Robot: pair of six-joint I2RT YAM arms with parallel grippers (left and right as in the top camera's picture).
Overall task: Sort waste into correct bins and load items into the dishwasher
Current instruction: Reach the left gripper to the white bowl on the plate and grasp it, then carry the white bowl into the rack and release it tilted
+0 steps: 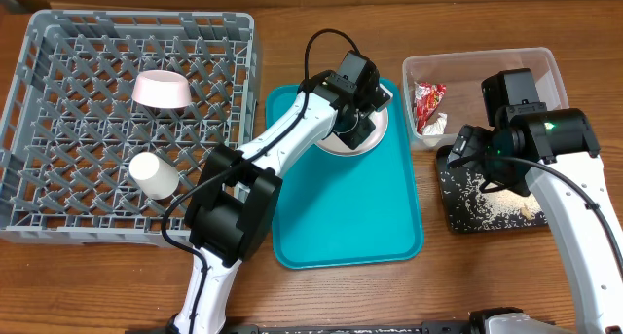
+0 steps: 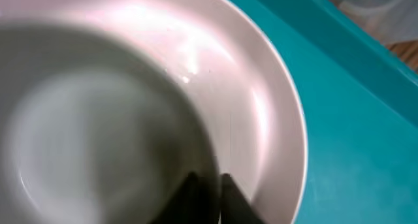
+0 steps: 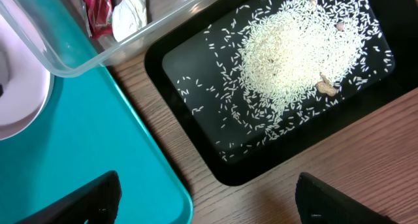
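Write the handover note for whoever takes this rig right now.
Left end effector: looks closed on the rim of the pale grey-green bowl, which sits on the white plate on the teal tray.
Right end effector: open, empty, above the black tray.
Done: pink bowl and white cup in the dish rack; red wrapper in the clear tub; rice in the black tray.
Left: grey-green bowl and plate into the rack.
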